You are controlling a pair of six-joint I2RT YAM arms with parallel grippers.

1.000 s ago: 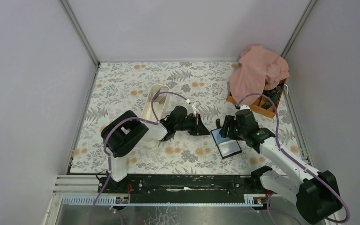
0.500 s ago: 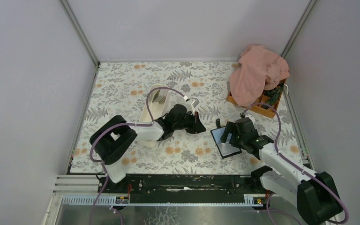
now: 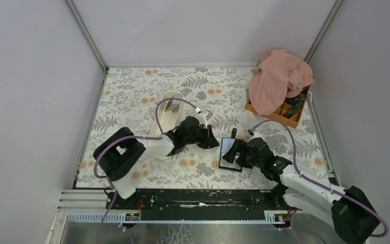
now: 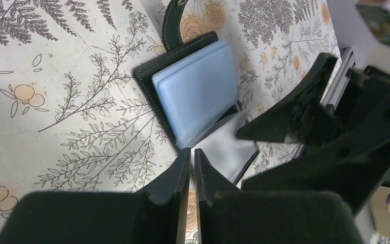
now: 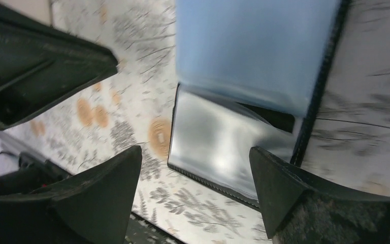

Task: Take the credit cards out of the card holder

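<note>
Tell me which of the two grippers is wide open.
The right gripper: its fingers stand spread wide over the card holder, whereas the left gripper has its fingers pressed almost together with nothing between them.

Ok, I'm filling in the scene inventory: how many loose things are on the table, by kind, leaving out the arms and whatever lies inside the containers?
card holder: 1
white tray: 1
orange compartment box: 1
pink cloth: 1
Total: 4
</note>
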